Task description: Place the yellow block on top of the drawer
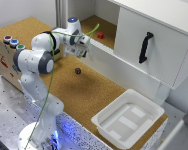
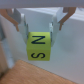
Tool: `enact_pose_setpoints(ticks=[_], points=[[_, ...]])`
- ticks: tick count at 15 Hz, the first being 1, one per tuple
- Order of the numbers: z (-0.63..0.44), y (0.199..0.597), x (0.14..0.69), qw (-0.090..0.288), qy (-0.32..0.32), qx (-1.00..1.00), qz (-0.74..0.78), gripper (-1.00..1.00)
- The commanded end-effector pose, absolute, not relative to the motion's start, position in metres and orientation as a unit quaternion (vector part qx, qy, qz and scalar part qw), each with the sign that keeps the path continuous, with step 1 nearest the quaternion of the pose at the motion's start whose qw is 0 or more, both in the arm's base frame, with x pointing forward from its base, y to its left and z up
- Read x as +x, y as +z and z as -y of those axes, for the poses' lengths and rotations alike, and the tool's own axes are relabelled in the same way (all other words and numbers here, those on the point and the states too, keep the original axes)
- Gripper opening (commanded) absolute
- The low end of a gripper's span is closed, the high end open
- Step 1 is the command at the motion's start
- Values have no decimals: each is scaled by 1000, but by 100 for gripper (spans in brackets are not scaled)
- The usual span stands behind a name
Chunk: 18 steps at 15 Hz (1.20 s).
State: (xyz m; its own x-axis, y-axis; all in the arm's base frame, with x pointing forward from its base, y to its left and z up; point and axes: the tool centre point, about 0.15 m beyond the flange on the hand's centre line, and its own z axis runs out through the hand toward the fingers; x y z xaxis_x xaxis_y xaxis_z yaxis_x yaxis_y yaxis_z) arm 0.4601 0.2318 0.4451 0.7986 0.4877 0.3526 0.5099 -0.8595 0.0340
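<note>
In the wrist view, a yellow block [image 2: 39, 45] with black letters sits between my two fingers [image 2: 22, 22]. My gripper [image 2: 39, 31] is shut on its upper part and holds it off the cork surface in front of a white wall. In the exterior view my gripper [image 1: 82, 49] hangs above the cork table, close to the white cabinet's front; the block is hidden there by the hand. The white drawer [image 1: 154, 47] with a black handle [image 1: 145, 47] stands at the exterior view's right, and its flat top [image 1: 164, 10] lies higher than my gripper.
A red block [image 1: 100, 35] lies in the open recess behind my gripper. A small dark block [image 1: 78, 71] lies on the cork table [image 1: 94, 95]. A white tray [image 1: 128, 117] stands at the front right. A box with coloured buttons [image 1: 11, 42] is at the left.
</note>
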Motion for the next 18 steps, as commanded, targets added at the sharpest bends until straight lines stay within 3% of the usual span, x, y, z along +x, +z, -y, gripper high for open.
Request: enact_pose_setpoints(ticks=[1, 9, 18], points=[[-314, 511, 423, 81, -120, -893, 426, -100], [-429, 516, 359, 61, -58, -706, 703, -100], [-495, 454, 346, 40, 14, -619, 784, -100]])
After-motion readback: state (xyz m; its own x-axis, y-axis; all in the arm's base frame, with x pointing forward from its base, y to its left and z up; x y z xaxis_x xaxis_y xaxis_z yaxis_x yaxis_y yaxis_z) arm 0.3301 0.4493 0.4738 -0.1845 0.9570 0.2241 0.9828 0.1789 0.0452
